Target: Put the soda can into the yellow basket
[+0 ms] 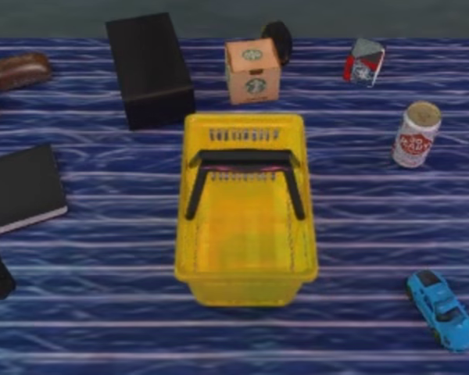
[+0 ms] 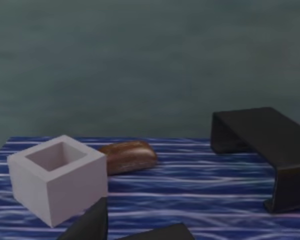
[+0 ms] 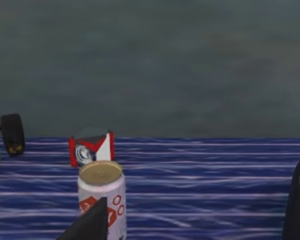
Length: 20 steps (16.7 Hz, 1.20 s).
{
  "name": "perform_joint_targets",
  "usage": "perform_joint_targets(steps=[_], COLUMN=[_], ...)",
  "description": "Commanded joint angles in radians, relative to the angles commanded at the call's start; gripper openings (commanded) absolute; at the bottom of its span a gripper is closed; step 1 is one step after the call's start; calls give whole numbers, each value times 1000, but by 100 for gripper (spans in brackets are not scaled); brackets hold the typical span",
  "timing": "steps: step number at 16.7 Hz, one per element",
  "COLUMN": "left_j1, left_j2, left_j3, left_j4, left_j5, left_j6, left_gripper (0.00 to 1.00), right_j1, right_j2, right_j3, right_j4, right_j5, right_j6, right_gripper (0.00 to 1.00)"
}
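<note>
The soda can [image 1: 416, 134], white with a red logo and a tan top, stands upright on the table's right side, clear of the yellow basket [image 1: 246, 273]. That basket fills the middle of the table, its black handles folded across the far half. In the right wrist view the soda can [image 3: 107, 200] stands close ahead of my right gripper [image 3: 140, 230], which is open, with one dark finger [image 3: 92, 222] overlapping the can's lower left. My right arm is outside the top view. My left gripper [image 2: 190, 227] is open and parked at the left edge, holding nothing.
A red-and-grey carton [image 1: 364, 62], an orange box [image 1: 252, 71] and a black stand [image 1: 150, 70] line the far side. A blue toy car [image 1: 442, 309] lies at the near right. A black book [image 1: 22, 187], a bread loaf [image 1: 19, 70] and a white cube [image 2: 57, 177] sit at the left.
</note>
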State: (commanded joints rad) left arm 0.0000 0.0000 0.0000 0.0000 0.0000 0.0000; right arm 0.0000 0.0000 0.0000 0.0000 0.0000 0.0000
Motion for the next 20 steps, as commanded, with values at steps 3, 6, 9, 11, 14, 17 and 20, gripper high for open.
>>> perform_joint_targets(steps=[3,6,9,11,14,17,20], left_j1=[0,0,0,0,0,0,0], left_j2=[0,0,0,0,0,0,0], left_j3=[0,0,0,0,0,0,0], left_j4=[0,0,0,0,0,0,0], left_j5=[0,0,0,0,0,0,0], left_j6=[0,0,0,0,0,0,0], left_gripper=[100,100,100,100,100,100,100], right_j1=[1,11,21,26,35,48,65], right_j2=[8,81,237,383,651,954,1271], right_j3=[9,95,266,413,671,956,1256], right_j4=[-5,-55,-157,-248,-411,-595,-788], right_j5=[-1,-7,-11,-10,-6,-1,3], right_j6=[-2,-17,-46,-72,-122,-187,-260], right_gripper=[100,100,100,100,100,100,100])
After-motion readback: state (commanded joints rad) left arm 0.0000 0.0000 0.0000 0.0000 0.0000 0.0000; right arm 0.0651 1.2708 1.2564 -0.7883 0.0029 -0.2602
